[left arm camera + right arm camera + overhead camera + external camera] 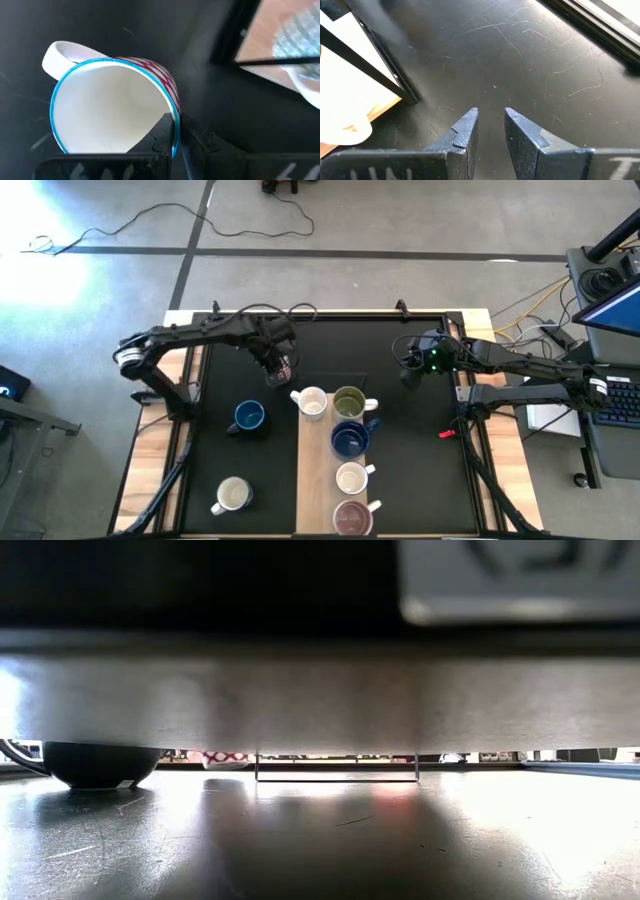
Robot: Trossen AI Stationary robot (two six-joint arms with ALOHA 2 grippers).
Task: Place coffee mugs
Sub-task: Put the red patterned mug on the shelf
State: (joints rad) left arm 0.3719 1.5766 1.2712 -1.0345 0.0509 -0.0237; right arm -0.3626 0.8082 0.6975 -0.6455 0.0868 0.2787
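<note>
My left gripper [278, 370] is shut on the pink-patterned mug [115, 105], left of the far end of the wooden board [318, 480]. On the board stand a white mug [313, 402], an olive mug [349, 400], a dark blue mug [349, 438], another white mug [351, 477] and a maroon-inside mug [352, 516]. A dark blue mug [249, 417] and a white mug [233, 495] stand on the black table left of the board. My right gripper [491, 125] hovers over bare table at the far right, empty, its fingers a narrow gap apart. My left gripper pinches the pink-patterned mug's wall at the blue rim [174, 122], on the side opposite the handle [60, 52]. One finger is inside the mug and one outside. The mug is tilted, its mouth toward the wrist camera. I cannot tell whether its base touches the table.
A thin black wire frame [330, 376] stands at the board's far end, close to the held mug. A large grey thing close to the low camera [320, 690] blocks most of that view. Bare black table lies right of the board [420, 460].
</note>
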